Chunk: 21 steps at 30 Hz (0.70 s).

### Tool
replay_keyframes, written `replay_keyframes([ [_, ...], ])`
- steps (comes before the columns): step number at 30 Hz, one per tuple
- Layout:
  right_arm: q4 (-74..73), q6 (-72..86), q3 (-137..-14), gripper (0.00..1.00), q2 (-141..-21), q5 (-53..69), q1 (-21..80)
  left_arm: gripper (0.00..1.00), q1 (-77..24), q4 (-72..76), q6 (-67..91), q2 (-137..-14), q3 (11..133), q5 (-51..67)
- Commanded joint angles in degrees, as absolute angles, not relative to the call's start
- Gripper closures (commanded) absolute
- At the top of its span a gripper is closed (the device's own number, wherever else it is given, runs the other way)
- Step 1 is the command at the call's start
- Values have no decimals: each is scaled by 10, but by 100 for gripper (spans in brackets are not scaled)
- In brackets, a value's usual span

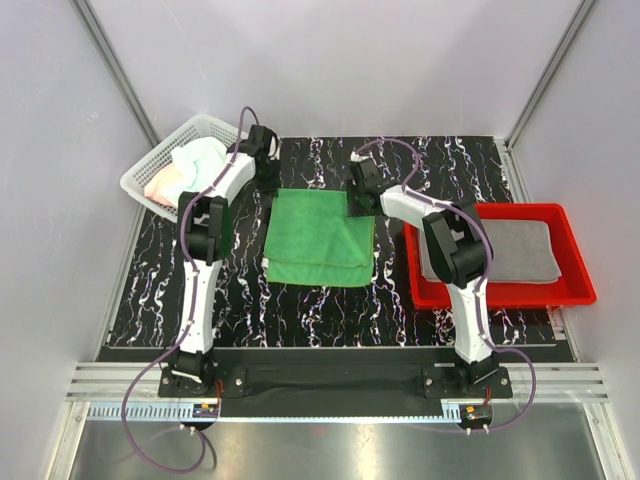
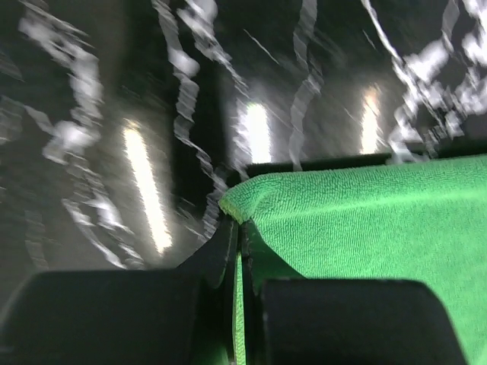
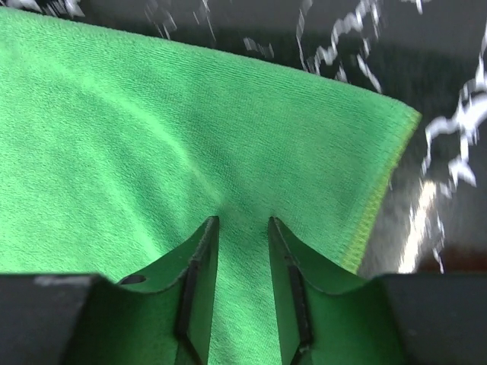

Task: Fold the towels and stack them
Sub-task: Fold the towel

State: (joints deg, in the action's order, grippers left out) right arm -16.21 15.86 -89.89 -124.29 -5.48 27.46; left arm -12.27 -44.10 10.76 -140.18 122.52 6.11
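Green towel (image 1: 320, 238) lies folded mid-way across the table (image 1: 450, 165). Your left gripper (image 2: 239, 232) is clamped on its far left corner. Your right gripper (image 3: 242, 222) sits over the far right corner, jaws narrowly apart.

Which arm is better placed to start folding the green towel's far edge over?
Left, probably: the left tool is shut on the far-left corner of the towel; the right tool is open over its far-right corner, gripping nothing.

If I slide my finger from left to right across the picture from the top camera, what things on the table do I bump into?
White basket → green towel → red tray, with the grey towel lying in it.
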Motion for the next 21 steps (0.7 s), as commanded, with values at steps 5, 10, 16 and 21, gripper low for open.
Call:
replay_keyframes([
  [5,-199,150,-986,59,-1234,-93,278,65,-104,-463,98,-1364,1256,19],
  [10,-297,234,-982,58,-1152,-116,277,58,-104,-422,121,-1225,1126,92],
  [16,-345,356,-879,57,-1048,-88,277,56,-105,-428,149,-1065,935,96],
  [21,-306,445,-770,60,-997,-47,276,54,-104,-389,192,-964,782,111],
])
